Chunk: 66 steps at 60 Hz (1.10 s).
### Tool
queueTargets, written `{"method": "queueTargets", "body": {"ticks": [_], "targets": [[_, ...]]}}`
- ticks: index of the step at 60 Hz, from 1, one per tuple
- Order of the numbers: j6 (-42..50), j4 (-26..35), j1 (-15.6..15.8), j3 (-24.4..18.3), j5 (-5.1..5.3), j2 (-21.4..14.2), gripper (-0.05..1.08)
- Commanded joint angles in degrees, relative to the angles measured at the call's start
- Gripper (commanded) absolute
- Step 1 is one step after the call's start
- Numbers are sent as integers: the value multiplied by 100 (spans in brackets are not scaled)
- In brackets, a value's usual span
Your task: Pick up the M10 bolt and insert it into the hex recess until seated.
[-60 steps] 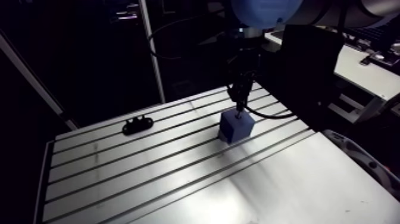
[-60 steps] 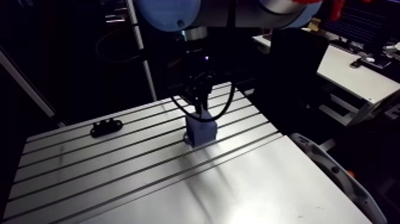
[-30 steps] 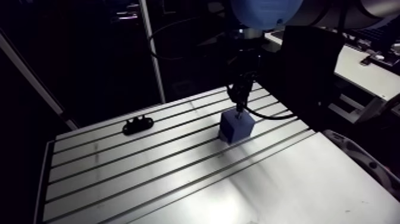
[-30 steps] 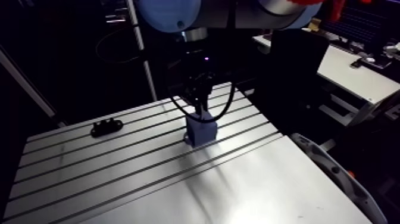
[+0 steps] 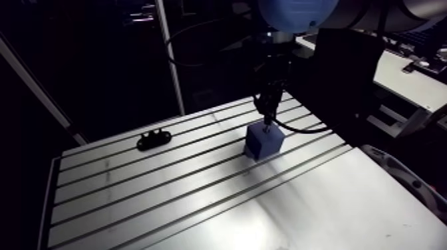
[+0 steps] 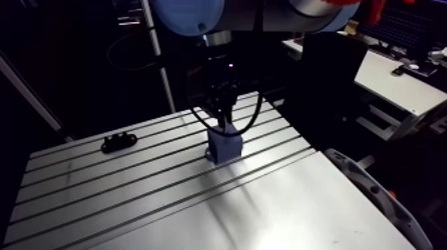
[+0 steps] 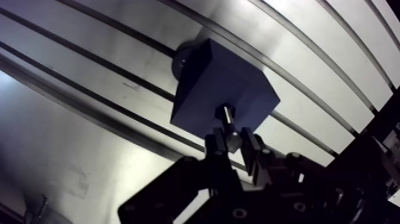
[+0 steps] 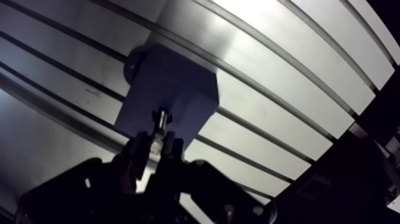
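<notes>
Closest to the wrist camera, the robot's black two-fingered gripper (image 7: 232, 145) was clamped on a slim silver metal bolt (image 7: 227, 117). Its fingers (image 7: 215, 146) stood only narrowly apart, with the shank pinched between them. The bolt projected straight ahead of the fingertips. Its far end met the top face of a dark blue cube-shaped block (image 7: 208, 77), at about the middle of that face. Whether the tip had entered the hex recess could not be made out.

The block sat across one of the dark grooves of the slotted aluminium table (image 7: 83, 149). A small round dark part (image 7: 180, 58) touched its base on the side away from the gripper.

In the arm view, a pale glare lay over the near end of the table. Farther back, the gripper came down from twelve o'clock directly onto the block, which stood a little toward three o'clock from the table's middle. A small black lobed piece (image 5: 153, 139) lay flat on the surface well apart from the block, at about nine o'clock from it, near the table's far edge.
</notes>
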Motion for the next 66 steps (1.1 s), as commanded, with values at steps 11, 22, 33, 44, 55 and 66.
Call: {"method": "queueTargets", "body": {"ticks": [11,22,33,44,55,66], "targets": [[0,0,-3,-15,0,17,102],[-9,0,-3,-7,0,17,102],[-9,0,-3,-5,0,26,102],[-9,0,-3,12,0,33,102],[-9,0,-12,30,0,34,102],[-9,-116,-31,46,0,34,102]]}}
